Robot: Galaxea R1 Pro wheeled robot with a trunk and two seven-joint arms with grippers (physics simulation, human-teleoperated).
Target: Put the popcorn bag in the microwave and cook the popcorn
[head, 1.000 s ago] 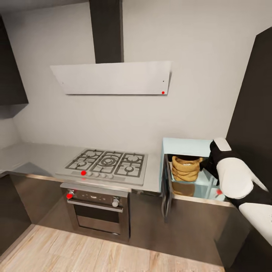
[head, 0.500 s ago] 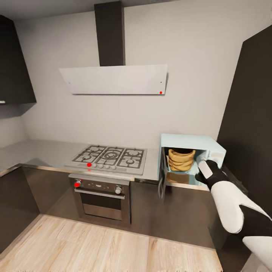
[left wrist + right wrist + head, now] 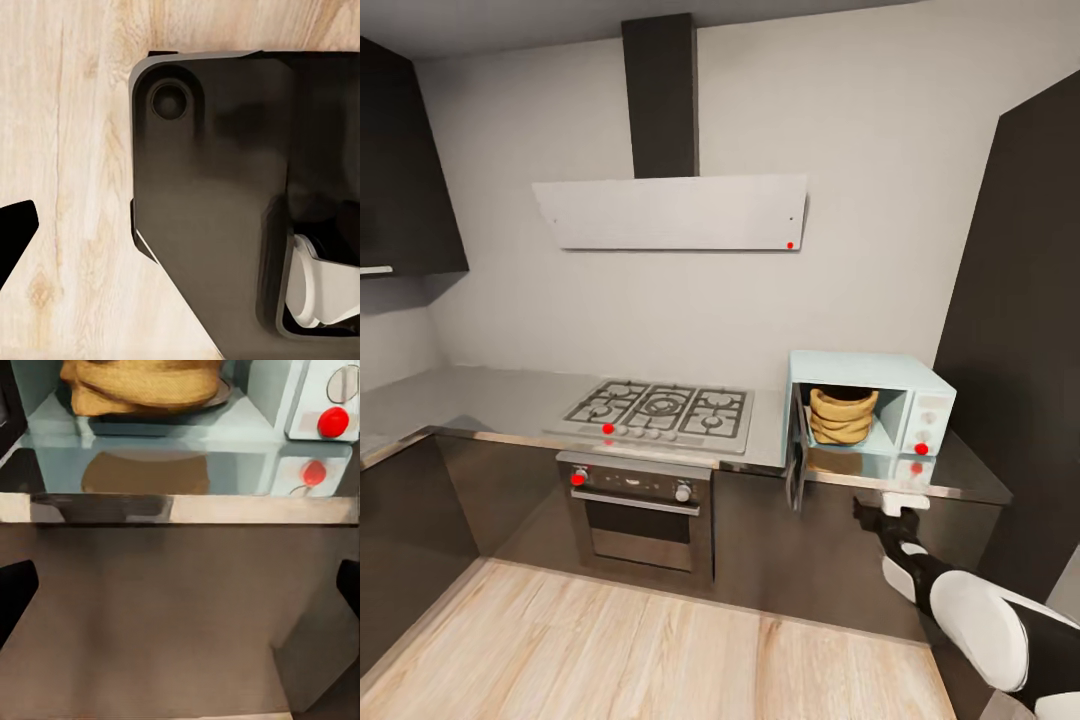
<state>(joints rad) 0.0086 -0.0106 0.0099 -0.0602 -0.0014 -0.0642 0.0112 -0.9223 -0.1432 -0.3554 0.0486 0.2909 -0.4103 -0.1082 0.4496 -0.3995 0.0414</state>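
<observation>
One popcorn bag (image 3: 843, 415), mustard-yellow, wrinkled, rolled rim, squat; sits inside the mint-blue microwave (image 3: 872, 408), door open, on the grey countertop (image 3: 480, 400). No legible writing. Right gripper (image 3: 884, 510) fingers spread wide, empty; left gripper's state cannot be told.

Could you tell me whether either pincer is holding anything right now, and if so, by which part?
Nothing is held. The right pincer hangs open below the countertop; the popcorn bag sits inside the open microwave.

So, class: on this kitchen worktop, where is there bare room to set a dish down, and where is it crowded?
Free: the countertop left of the gas hob, and a narrow strip between hob and microwave. Crowded: the microwave cavity, filled by the popcorn bag.
</observation>
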